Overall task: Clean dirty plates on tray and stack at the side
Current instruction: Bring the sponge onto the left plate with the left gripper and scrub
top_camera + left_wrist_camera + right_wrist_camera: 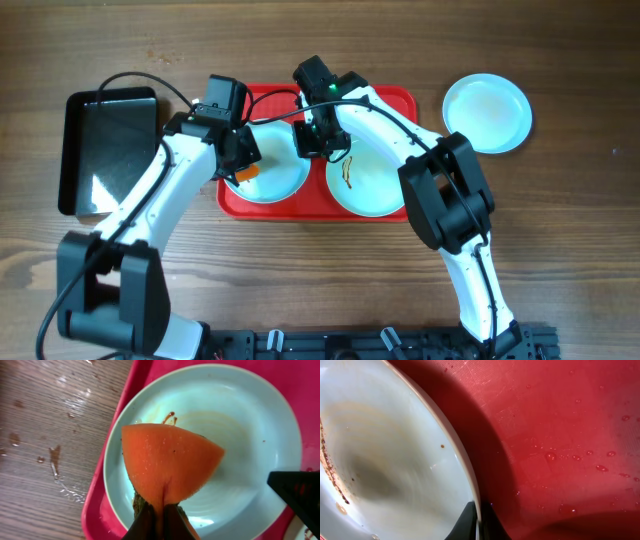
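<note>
The big red tray [400,105] sits in the middle of the wooden table [560,250]. Two plates lie on it, side by side. The left plate [285,182] fills the tray's left half and the right plate [378,185] fills its right half. The right plate has a thin dark and yellow smear on it.

The left gripper [243,166] hangs over the left plate, near the tray's left edge. Its jaws are squeezed tight on an orange sponge [246,174]. The left wrist view shows the sponge [170,465] up close, with a dark scrubby side down by the gripper [160,522]. A small brown smear peeks out just past the sponge on the left plate [240,425].

The right gripper [316,140] is between the two plates. Its jaws [479,522] are pinched together on the rim of the left plate [395,460], on the side nearest the other plate. Little water drops sit on the tray [560,435] next to it.

A third plate [487,112] lies on the table just beside the tray's far right corner. It looks clean. A shiny black tray [105,150] sits near the table's left edge.
</note>
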You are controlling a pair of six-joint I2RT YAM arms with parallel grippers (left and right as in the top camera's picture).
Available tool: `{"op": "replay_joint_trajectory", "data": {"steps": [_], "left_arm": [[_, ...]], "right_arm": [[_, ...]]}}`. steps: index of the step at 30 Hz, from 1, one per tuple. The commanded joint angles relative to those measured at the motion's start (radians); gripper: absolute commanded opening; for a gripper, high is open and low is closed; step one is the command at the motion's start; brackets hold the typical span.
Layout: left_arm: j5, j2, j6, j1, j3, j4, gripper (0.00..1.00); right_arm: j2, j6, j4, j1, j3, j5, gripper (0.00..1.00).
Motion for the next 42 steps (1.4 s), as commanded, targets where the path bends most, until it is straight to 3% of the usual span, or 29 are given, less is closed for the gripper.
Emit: {"op": "replay_joint_trajectory", "data": {"steps": [1,8,13,18,22,25,31,42], "left_arm": [[0.019,0.038,0.010,0.000,-0.009,0.012,0.04],[-0.005,-0.018,-0.015,0.088,-0.008,-0.008,0.04],[0.109,-0.089,0.040,0.163,-0.008,-0.091,0.04],[0.272,-0.089,0.117,0.121,-0.011,-0.119,0.04],[0.281,-0.087,0.109,0.045,-0.011,-0.073,0.04],[0.281,-0.084,0.035,0.008,-0.011,-0.049,0.04],[0.282,-0.082,-0.002,-0.001,-0.011,0.019,0.04],[0.271,-0.080,0.025,0.001,-0.011,0.315,0.04]], "right_arm": [[0.029,-0.005,0.005,0.003,-0.036,0.049,0.04],[0.029,-0.007,0.008,0.003,-0.036,0.049,0.04],[0.029,-0.001,0.028,0.003,-0.036,0.044,0.04],[0.029,0.031,0.045,0.003,-0.036,0.040,0.04],[0.029,0.046,0.045,0.003,-0.036,0.040,0.04],[0.029,0.045,0.045,0.003,-0.036,0.040,0.04],[0.029,0.046,0.045,0.003,-0.036,0.040,0.04],[0.029,0.045,0.045,0.003,-0.036,0.040,0.04]]}}
